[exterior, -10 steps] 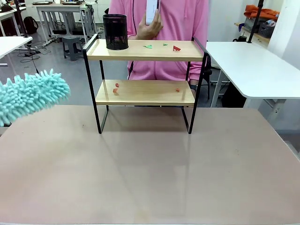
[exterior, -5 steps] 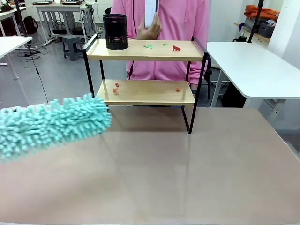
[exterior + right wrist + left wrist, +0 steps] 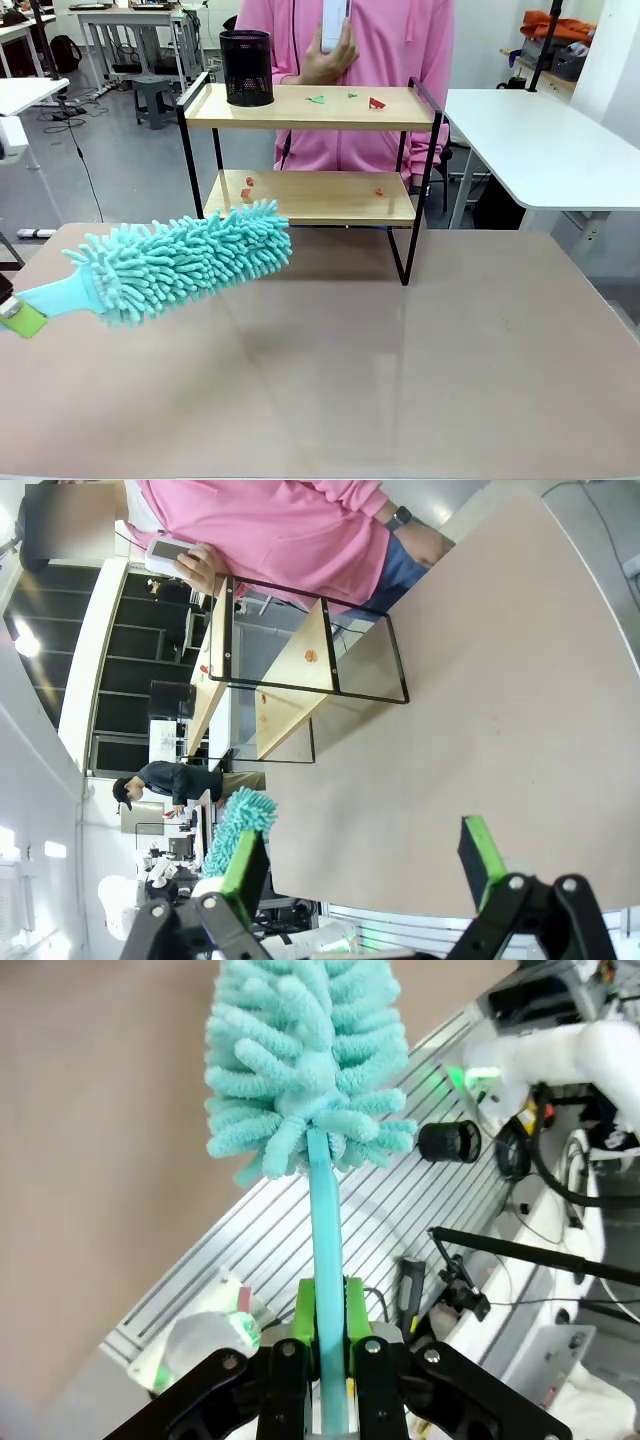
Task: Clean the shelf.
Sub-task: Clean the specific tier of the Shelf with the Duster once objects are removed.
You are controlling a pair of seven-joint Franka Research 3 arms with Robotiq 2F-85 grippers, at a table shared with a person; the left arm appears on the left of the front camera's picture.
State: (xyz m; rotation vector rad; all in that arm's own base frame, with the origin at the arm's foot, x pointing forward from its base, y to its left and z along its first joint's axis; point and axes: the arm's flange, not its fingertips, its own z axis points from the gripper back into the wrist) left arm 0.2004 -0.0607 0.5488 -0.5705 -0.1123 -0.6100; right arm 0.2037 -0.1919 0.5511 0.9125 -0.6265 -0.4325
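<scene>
The shelf (image 3: 290, 110) stands at the table's far side, with small red and green scraps (image 3: 376, 102) on its top board and red scraps (image 3: 247, 188) on the lower board. A black mesh cup (image 3: 246, 67) sits on the top board's left end. My left gripper (image 3: 15, 312) is at the left edge, shut on the handle of a teal fluffy duster (image 3: 185, 260) whose tip hangs just in front of the lower board's left end. The left wrist view shows the green pads (image 3: 304, 1312) clamping the handle under the duster head (image 3: 305, 1050). My right gripper (image 3: 362, 860) is open with nothing in it, far from the shelf (image 3: 300, 670).
A person in a pink top stands behind the shelf, holding a white device (image 3: 333, 25) upright. A white table (image 3: 540, 140) stands to the right and another at the far left. The brown tabletop (image 3: 380, 360) in front of the shelf is bare.
The duster has swept in from the left edge to the right, toward the shelf. Its handle and my left gripper's pad have come into the front view.
</scene>
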